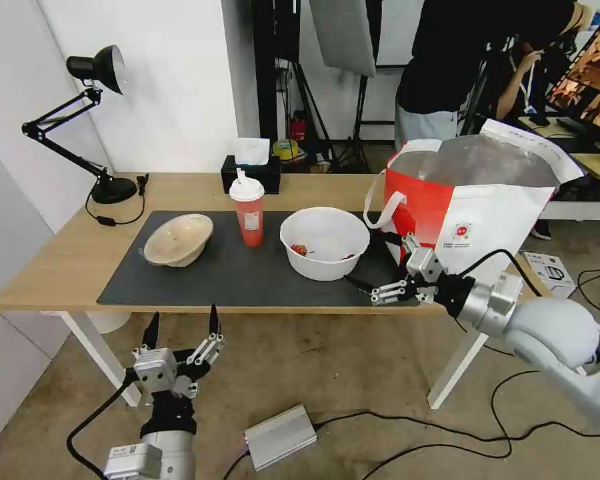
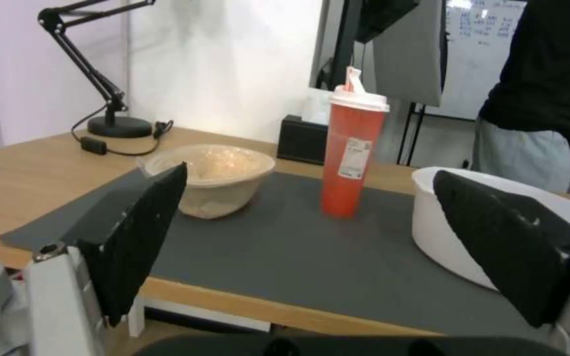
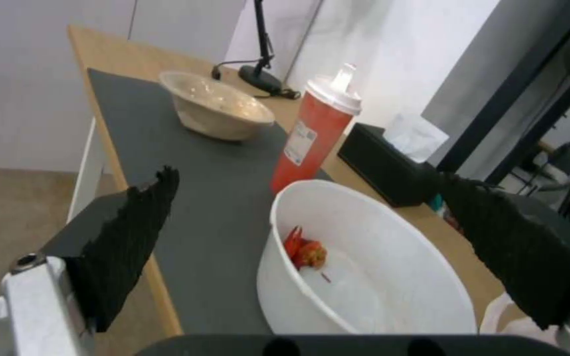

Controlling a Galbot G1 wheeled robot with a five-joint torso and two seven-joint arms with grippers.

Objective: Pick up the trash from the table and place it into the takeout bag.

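On the dark mat of the table [image 1: 67, 260] lie three pieces of trash: a beige pulp bowl [image 1: 179, 239] at the left, a red cup [image 1: 248, 210] with a white lid in the middle, and a white bowl [image 1: 325, 241] holding red food bits. The takeout bag [image 1: 480, 200] stands open at the table's right end. My right gripper [image 1: 375, 263] is open just right of the white bowl [image 3: 357, 277], between it and the bag, and holds nothing. In front of the table's front edge my left gripper [image 1: 183, 321] is open and faces the pulp bowl [image 2: 215, 178] and the cup [image 2: 350, 153].
A black tissue box [image 1: 250, 175] sits behind the cup. A black desk lamp [image 1: 97, 127] and its cord occupy the table's back left corner. On the floor lie a silver box [image 1: 280, 437] and cables. A person stands behind the bag.
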